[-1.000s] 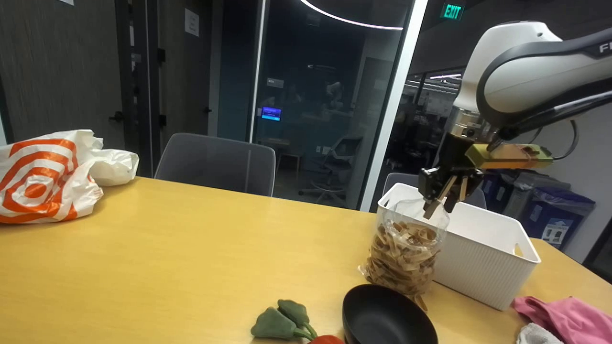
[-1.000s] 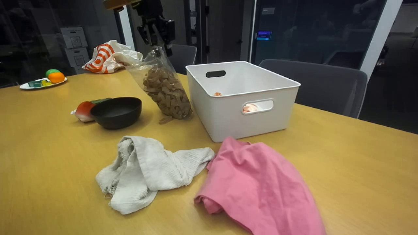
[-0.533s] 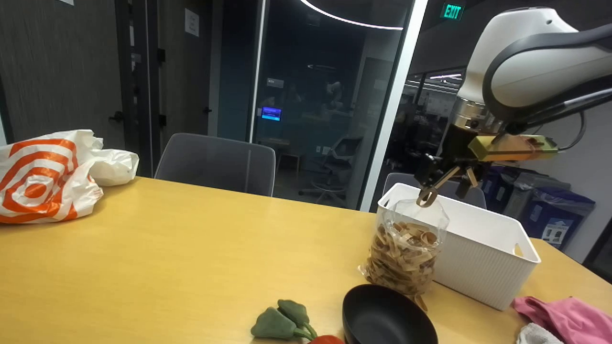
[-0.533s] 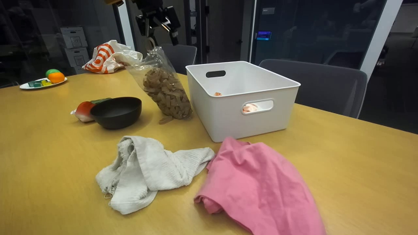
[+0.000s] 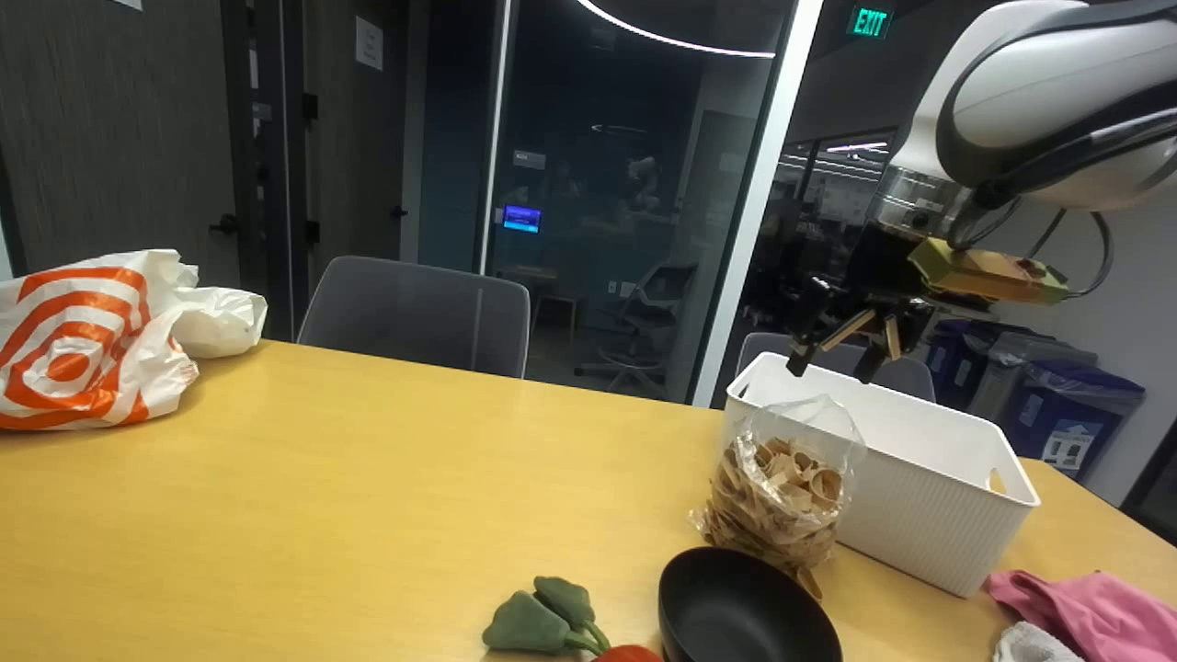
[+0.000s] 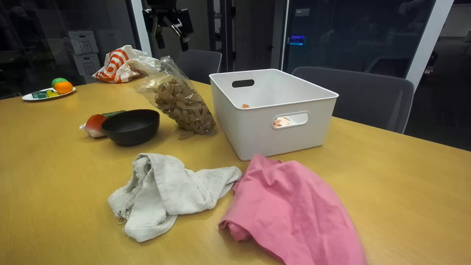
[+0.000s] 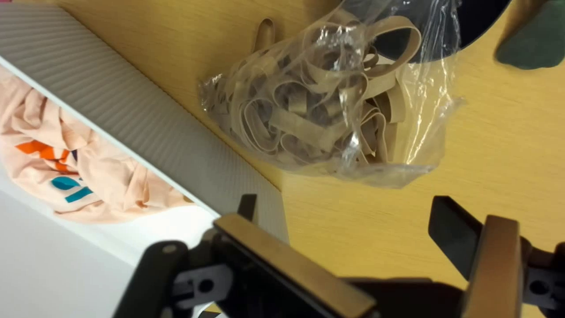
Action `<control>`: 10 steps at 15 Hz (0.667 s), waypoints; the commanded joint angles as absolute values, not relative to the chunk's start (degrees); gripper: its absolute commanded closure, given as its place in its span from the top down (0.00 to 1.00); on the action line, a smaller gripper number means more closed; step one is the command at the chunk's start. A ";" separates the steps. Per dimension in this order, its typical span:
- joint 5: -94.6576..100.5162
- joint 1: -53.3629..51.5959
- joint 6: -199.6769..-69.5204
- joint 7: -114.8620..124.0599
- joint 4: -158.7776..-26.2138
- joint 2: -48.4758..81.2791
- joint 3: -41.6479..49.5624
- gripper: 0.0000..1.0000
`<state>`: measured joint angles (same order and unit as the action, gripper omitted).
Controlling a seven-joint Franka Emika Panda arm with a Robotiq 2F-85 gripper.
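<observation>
Wrist view is showing the gripper (image 7: 348, 211) standing wide, its jaws holding nothing and hanging higher than the clear bag (image 7: 335, 101) of tan bands (image 7: 300, 128), apart from it. That bag is sitting tilted on the table (image 6: 73, 176), between the black bowl (image 6: 131, 135) and the white bin (image 6: 254, 133), its limp mouth gaping. Good handling is probably depending on leaving ample room between the jaws and that loose plastic, since a snag could be dragging it over.

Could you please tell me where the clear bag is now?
In an exterior view, the clear bag sits tilted on the table left of centre, between the black bowl and the white bin, below the open gripper.
</observation>
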<state>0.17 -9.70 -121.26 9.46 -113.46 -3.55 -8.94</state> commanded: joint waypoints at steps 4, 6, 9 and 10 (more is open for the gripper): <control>-9.54 -9.88 -118.67 1.01 -114.03 -6.54 -8.74 1.00; -13.64 -9.94 -115.35 -2.49 -113.51 -5.75 -8.39 1.00; -16.65 -9.83 -110.34 -5.40 -113.37 -5.33 -8.33 1.00; -17.28 -9.81 -108.75 -6.10 -113.57 -5.41 -8.35 1.00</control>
<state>-14.25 -9.78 -113.09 -2.72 -113.83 -5.01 -8.77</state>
